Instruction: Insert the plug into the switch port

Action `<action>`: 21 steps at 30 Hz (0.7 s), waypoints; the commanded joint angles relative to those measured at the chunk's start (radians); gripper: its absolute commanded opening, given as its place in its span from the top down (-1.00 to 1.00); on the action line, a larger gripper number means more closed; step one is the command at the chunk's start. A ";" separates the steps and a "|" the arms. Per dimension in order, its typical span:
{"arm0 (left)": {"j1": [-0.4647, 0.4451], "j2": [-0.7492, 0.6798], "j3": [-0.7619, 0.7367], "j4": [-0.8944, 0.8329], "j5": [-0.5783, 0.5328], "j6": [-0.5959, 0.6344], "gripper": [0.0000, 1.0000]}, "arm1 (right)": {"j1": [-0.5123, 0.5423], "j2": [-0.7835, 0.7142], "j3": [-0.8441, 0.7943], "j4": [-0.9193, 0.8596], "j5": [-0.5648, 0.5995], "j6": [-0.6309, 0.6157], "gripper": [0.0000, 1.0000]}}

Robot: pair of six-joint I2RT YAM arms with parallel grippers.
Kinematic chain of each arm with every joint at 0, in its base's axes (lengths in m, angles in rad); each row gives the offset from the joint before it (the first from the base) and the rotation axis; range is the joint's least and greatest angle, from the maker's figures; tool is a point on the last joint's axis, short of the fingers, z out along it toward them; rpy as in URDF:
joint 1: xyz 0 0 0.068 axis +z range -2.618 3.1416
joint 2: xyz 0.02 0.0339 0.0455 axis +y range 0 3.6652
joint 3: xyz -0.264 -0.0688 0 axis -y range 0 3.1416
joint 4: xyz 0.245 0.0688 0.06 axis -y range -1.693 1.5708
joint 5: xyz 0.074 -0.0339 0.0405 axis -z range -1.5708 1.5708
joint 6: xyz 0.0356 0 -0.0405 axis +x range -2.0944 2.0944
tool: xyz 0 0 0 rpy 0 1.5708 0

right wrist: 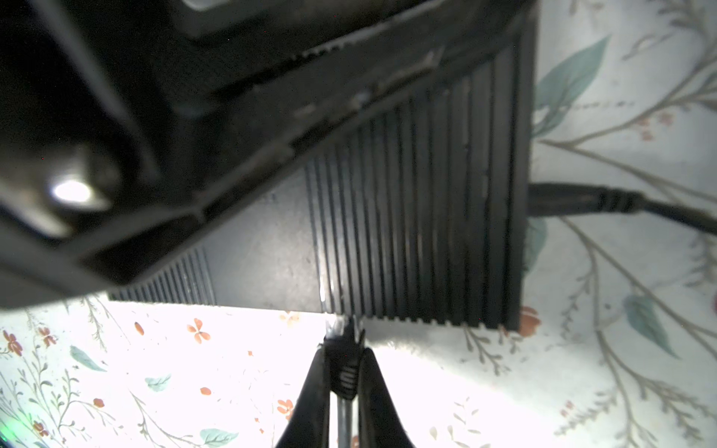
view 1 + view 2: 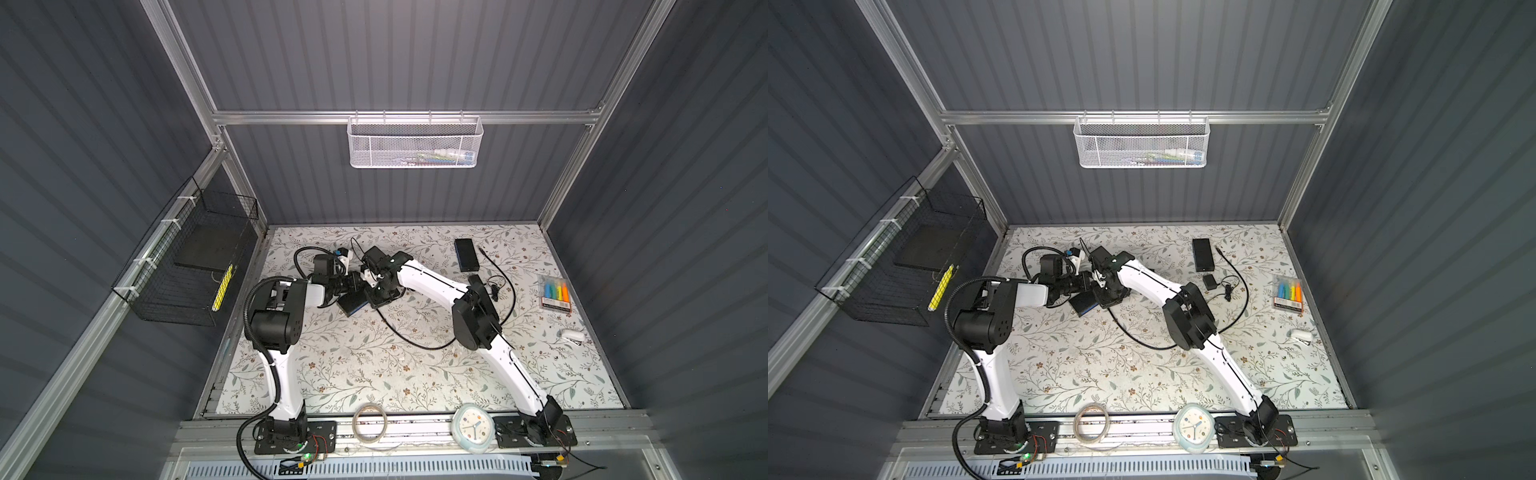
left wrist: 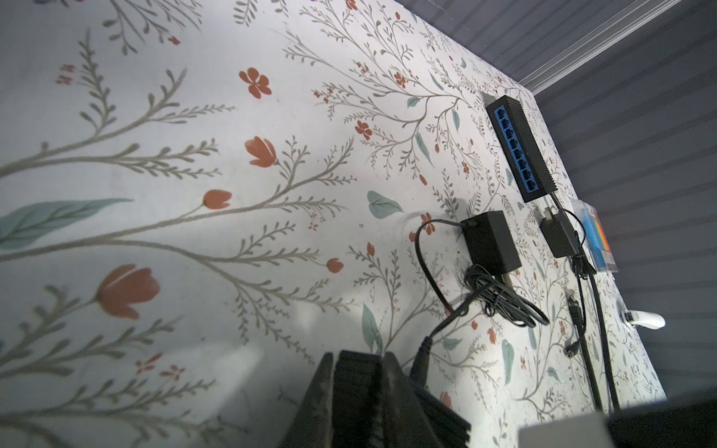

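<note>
1. My left pincer (image 3: 359,357) is closed narrow on the black ribbed switch (image 3: 355,391), with one finger pressed against each side of its body.
2. In both top views the switch sits in the far part of the desk (image 2: 365,374), left of the middle. It lies between my two wrists, with its blue port strip turned toward the near side.
3. I cannot tell whether the switch rests on the desk or is lifted off it.
4. My right pincer (image 1: 344,351) is closed narrow on the plug (image 1: 345,372), gripping its black boot from both sides. The cable (image 1: 344,419) runs back between the fingers.
5. In the right wrist view the plug's clear tip meets the edge of the switch's ribbed top. The port face is hidden there, so I cannot tell whether the tip is inside a port.
6. A black power lead (image 1: 605,203) enters one end of the switch. In the left wrist view it runs to a power adapter (image 3: 490,242) lying on the desk to the right.
7. A second switch (image 2: 466,255) lies far right with its row of blue ports showing, well apart from both pincers. A smaller adapter (image 3: 558,236) lies just beside it.
8. Farther right is a pack of highlighters (image 2: 555,293), and nearer than that a small white object (image 2: 572,336).
9. On the near rail, between my two bases, are a roll of tape (image 2: 369,424) and a round clock (image 2: 473,428).
</note>
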 commanded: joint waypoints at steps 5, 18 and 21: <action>-0.127 0.061 -0.094 -0.236 0.157 -0.053 0.55 | -0.015 -0.009 0.077 0.386 0.067 0.036 1.00; -0.126 0.066 -0.117 -0.205 0.160 -0.062 0.55 | -0.014 -0.010 0.048 0.400 0.092 0.046 1.00; -0.118 0.068 -0.115 -0.201 0.156 -0.068 0.56 | -0.014 -0.055 -0.033 0.416 0.101 0.035 1.00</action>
